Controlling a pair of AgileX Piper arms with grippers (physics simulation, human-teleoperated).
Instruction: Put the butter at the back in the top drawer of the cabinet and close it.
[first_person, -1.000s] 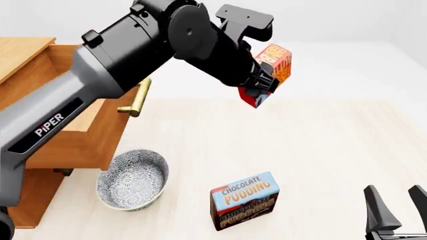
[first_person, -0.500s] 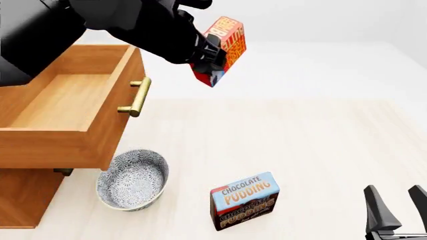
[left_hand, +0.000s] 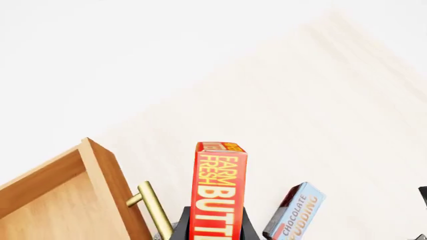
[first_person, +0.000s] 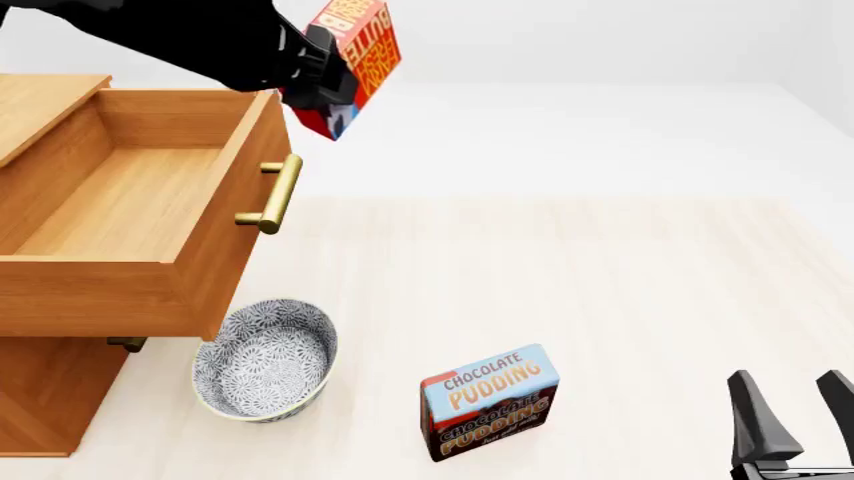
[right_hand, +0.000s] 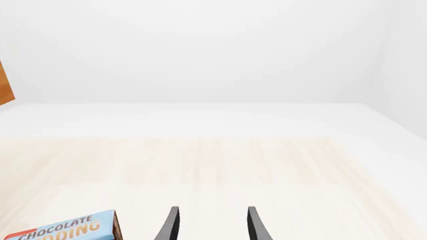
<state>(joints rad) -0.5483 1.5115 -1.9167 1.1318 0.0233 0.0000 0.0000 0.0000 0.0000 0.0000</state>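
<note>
My left gripper (first_person: 320, 75) is shut on the butter (first_person: 354, 60), a red box with orange lettering, and holds it tilted in the air just above and to the right of the far right corner of the open top drawer (first_person: 120, 205). In the left wrist view the butter (left_hand: 219, 192) stands between the fingers, with the top drawer (left_hand: 60, 200) and its brass handle (left_hand: 155, 210) to the left of it. The drawer of the wooden cabinet (first_person: 40, 400) is pulled out and empty. My right gripper (first_person: 790, 420) rests open at the near right, with its fingers (right_hand: 172, 225) apart over bare table.
A patterned bowl (first_person: 264, 360) sits on the table under the drawer's front. A blue-and-brown Chocolate Pudding box (first_person: 489, 400) stands right of the bowl; it also shows as a Chocolate Pudding box (right_hand: 63, 231) near my right gripper. The drawer's brass handle (first_person: 276, 193) sticks out towards the table.
My left arm has swung left and upward with the butter, from over the middle of the table to the drawer's far right corner. The right gripper has not moved.
</note>
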